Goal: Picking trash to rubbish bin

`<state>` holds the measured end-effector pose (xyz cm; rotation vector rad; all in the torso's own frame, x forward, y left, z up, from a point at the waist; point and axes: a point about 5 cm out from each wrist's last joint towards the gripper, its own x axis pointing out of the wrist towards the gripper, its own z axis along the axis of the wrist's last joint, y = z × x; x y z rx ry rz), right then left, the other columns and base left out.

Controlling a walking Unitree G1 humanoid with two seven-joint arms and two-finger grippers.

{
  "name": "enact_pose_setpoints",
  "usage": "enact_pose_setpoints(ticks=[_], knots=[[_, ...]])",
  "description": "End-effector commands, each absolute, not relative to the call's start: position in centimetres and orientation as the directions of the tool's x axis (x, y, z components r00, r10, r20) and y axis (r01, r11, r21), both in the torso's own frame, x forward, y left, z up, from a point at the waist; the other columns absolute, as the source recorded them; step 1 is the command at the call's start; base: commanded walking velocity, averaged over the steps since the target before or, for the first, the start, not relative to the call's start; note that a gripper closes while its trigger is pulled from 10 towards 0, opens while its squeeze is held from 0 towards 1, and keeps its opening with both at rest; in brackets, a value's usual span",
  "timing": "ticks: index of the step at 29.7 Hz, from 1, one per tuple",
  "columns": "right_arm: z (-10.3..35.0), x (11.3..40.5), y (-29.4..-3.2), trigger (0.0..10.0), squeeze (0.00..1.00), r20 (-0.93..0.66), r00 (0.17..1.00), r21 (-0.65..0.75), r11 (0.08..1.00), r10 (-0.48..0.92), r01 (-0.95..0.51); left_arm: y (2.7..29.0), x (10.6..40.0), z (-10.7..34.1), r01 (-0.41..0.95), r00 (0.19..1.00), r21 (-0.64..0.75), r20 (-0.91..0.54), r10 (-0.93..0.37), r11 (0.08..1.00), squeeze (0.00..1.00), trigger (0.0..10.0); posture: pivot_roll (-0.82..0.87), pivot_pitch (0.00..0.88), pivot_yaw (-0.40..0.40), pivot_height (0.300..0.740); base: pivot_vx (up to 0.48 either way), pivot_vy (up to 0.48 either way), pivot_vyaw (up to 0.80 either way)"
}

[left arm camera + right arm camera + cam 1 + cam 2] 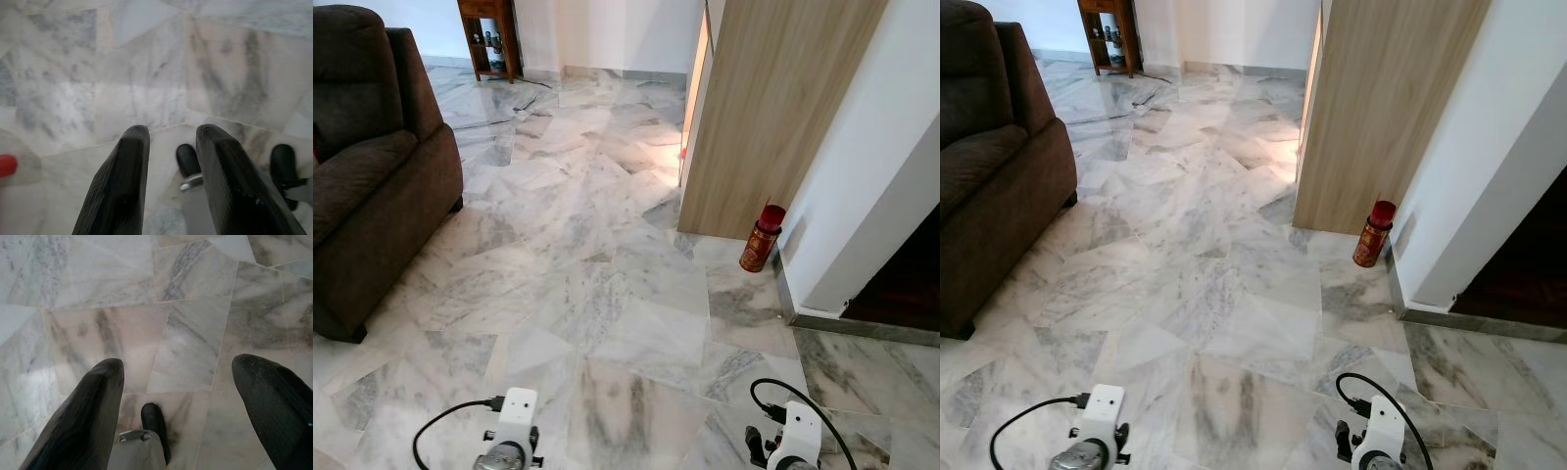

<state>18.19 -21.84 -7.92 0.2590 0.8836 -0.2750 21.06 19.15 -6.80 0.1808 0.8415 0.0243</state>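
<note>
A red and gold can with a red cap stands upright on the marble floor. It is at the foot of a wooden panel, where the panel meets the white wall, ahead and to my right. Both arms hang low at the bottom of the eye views, far short of the can. My left gripper points down at the floor, its fingers a small gap apart with nothing between them. My right gripper also points down, its fingers spread wide and empty. A blurred red shape sits at the edge of the left wrist view.
A dark brown armchair stands on the left. The tall wooden panel and white wall close off the right, with a dark opening beyond. A small wooden cabinet stands far back. Open floor lies between them.
</note>
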Motion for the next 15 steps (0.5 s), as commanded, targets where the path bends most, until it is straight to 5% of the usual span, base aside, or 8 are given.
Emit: enact_pose_setpoints(ticks=[1,12,15], knots=[[-7.7,18.4,-22.1,10.0,0.00,-0.776,0.615,0.116,0.927,-0.140,0.357,20.0,20.5,-7.0,0.033,0.655,0.182,-0.747,0.116,0.983,0.00,10.0,-0.15,0.000,-0.038,0.740,0.000,0.000,0.00],[-7.7,18.4,-22.1,10.0,0.00,-0.768,0.626,0.091,0.946,-0.132,0.312,21.5,19.3,-7.3,-0.134,0.629,0.158,-0.749,0.207,0.978,0.00,10.0,-0.15,0.000,-0.045,0.740,0.000,0.000,0.00],[-7.6,18.4,-22.3,10.0,0.00,-0.764,0.630,0.077,0.949,-0.142,0.307,21.1,19.3,-7.4,-0.131,0.631,0.151,-0.750,0.200,0.980,0.00,10.0,-0.15,0.000,-0.043,0.740,0.000,0.000,0.80]])
